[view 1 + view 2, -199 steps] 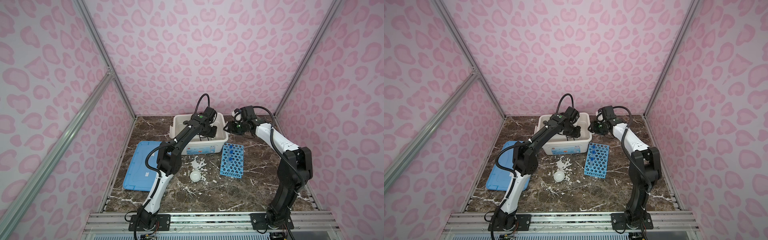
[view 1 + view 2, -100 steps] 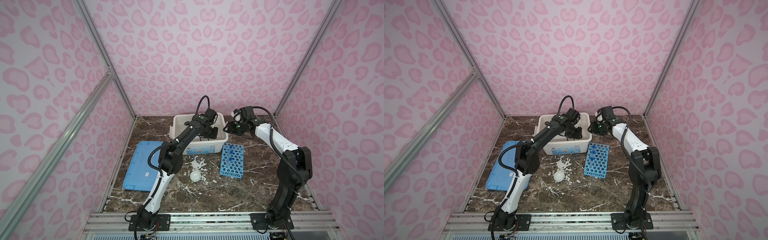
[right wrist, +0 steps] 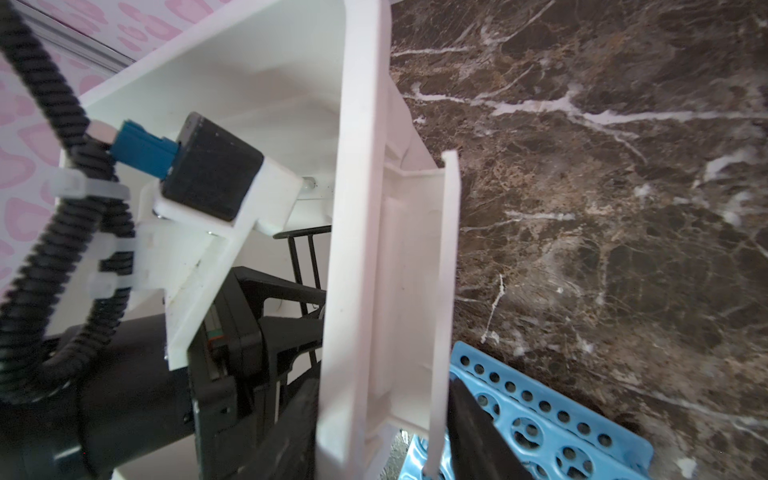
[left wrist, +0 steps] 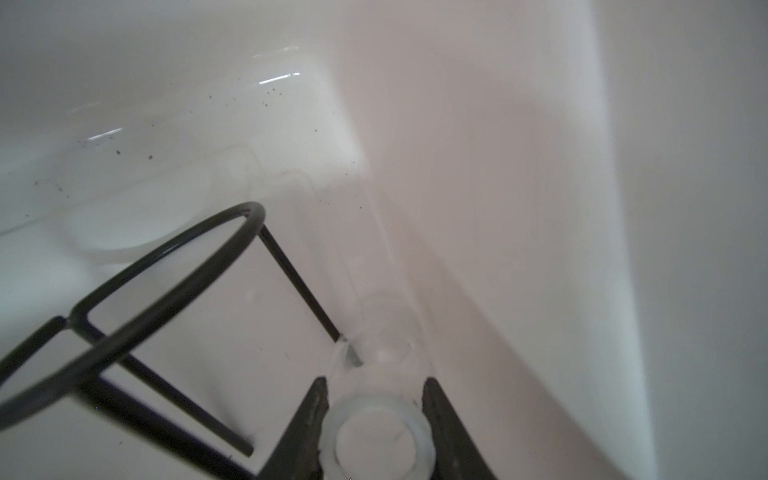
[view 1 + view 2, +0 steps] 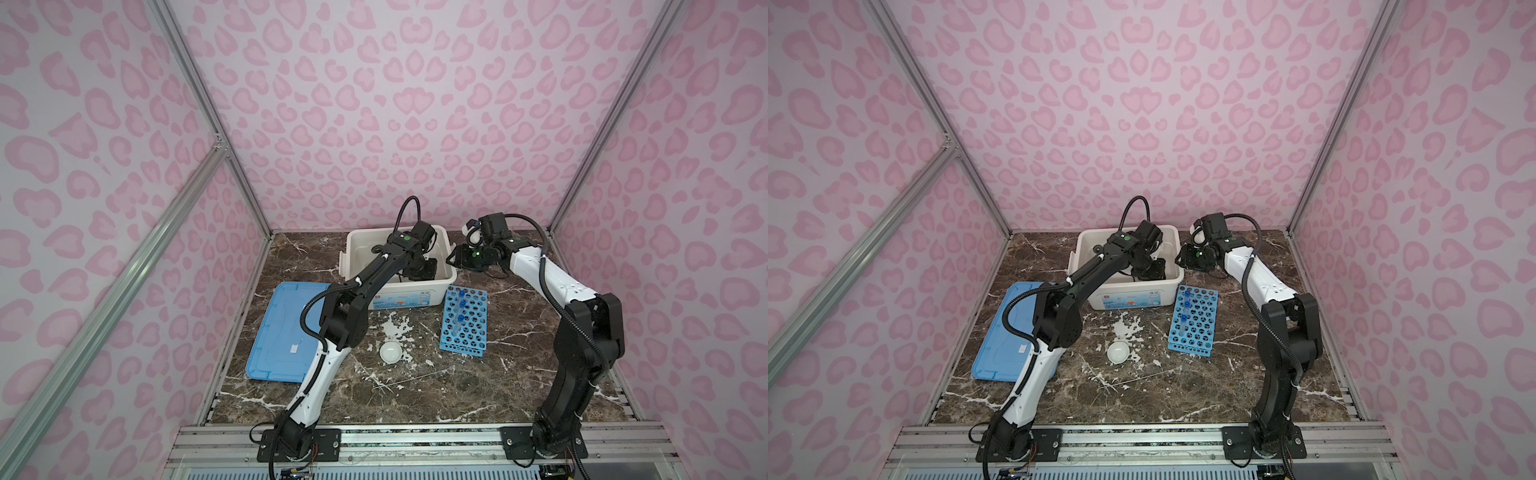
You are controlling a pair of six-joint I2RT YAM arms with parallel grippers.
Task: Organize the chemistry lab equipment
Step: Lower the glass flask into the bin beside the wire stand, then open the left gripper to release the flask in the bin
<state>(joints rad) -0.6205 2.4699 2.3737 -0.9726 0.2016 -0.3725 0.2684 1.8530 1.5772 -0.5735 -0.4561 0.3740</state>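
Left gripper [image 4: 375,386] is hanging inside the storage box [image 5: 415,297], jaws partly open and clamping the clear vessel [image 4: 376,444] between them, just beside the black wire ring stand [image 4: 77,320] on the box floor; right gripper [image 3: 380,386] is pinching the box's side rim between half-open jaws. Blue perforated rack [image 5: 465,328] is lying on the surface [image 5: 519,374] beside the box, holding three blue-capped tubes [image 5: 460,307]; white shallow dish [image 5: 390,353] is sitting nearby.

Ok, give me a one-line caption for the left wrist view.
Left claw grips a clear vessel inside the box, beside the black ring stand.
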